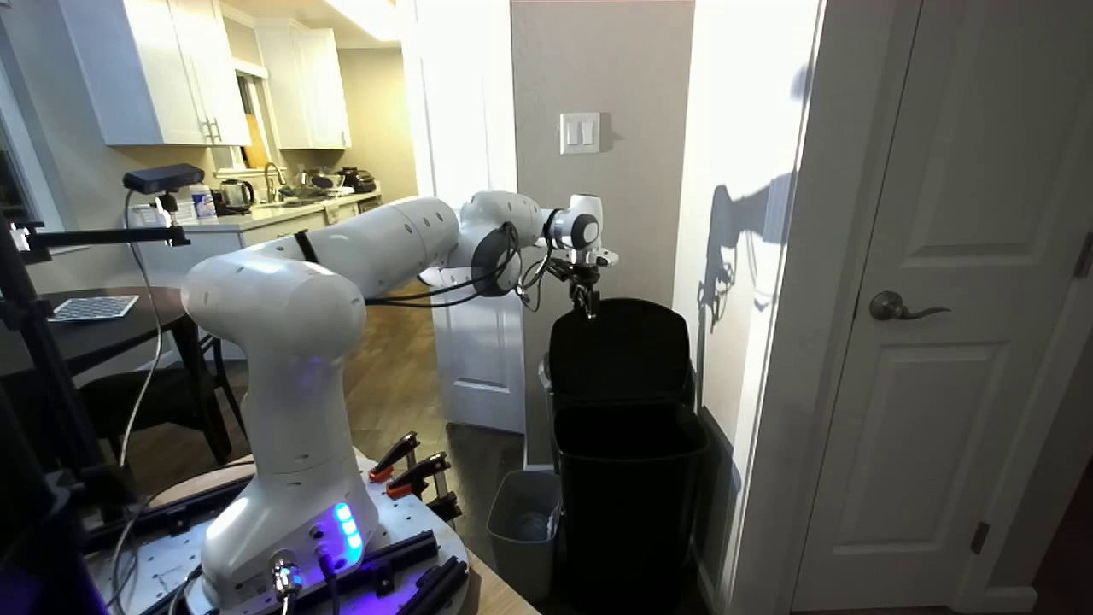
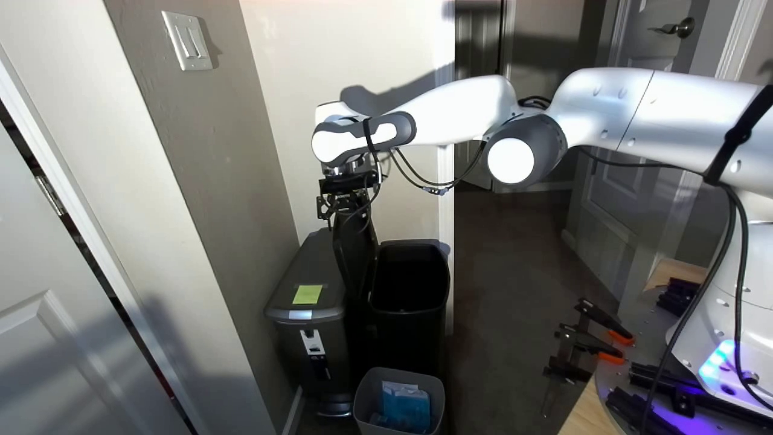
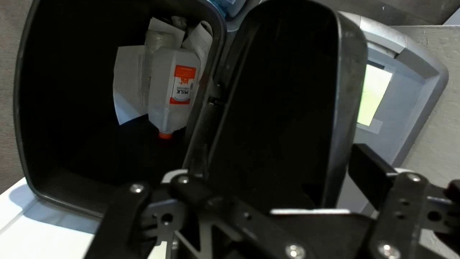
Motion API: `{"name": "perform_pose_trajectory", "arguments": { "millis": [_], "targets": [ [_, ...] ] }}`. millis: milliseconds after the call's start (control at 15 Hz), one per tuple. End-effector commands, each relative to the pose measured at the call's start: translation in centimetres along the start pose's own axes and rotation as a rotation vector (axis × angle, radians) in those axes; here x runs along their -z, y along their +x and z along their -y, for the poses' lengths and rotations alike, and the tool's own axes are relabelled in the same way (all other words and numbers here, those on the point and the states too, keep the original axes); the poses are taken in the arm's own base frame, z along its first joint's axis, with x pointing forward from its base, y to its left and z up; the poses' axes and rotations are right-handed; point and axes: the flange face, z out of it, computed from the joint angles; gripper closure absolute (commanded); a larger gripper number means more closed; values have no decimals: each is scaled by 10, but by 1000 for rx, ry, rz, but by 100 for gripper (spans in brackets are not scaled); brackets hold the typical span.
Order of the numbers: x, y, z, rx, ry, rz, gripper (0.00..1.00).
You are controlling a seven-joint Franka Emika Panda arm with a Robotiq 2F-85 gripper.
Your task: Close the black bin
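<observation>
The black bin [image 1: 630, 521] is a tall rectangular can with its rounded hinged lid [image 1: 622, 354] raised. The bin [image 2: 410, 338] and tilted-up lid [image 2: 352, 254] also show in an exterior view. In the wrist view the bin's inside [image 3: 54, 108] holds paper and a milk bottle [image 3: 176, 90], beside the raised lid [image 3: 284, 90]. My gripper [image 1: 589, 309] is at the lid's top edge in both exterior views [image 2: 347, 217]. In the wrist view my gripper [image 3: 284, 167] is open, with the lid's rim between its spread fingers. I cannot tell whether a finger touches the lid.
A closed grey bin [image 2: 317, 272] with a green note [image 2: 308, 294] stands beside the raised lid, against the wall. A small grey wastebasket [image 1: 512, 517] stands in front. A wall [image 1: 606, 231] with a light switch is close behind the gripper. Clamps [image 2: 589, 338] sit on the robot's table edge.
</observation>
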Motion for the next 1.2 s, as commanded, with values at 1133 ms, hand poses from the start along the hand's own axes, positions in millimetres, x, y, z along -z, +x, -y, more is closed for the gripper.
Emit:
{"name": "perform_pose_trajectory", "arguments": {
  "millis": [1133],
  "targets": [
    [6,26,-101,-376,-397,81,0]
  ]
}}
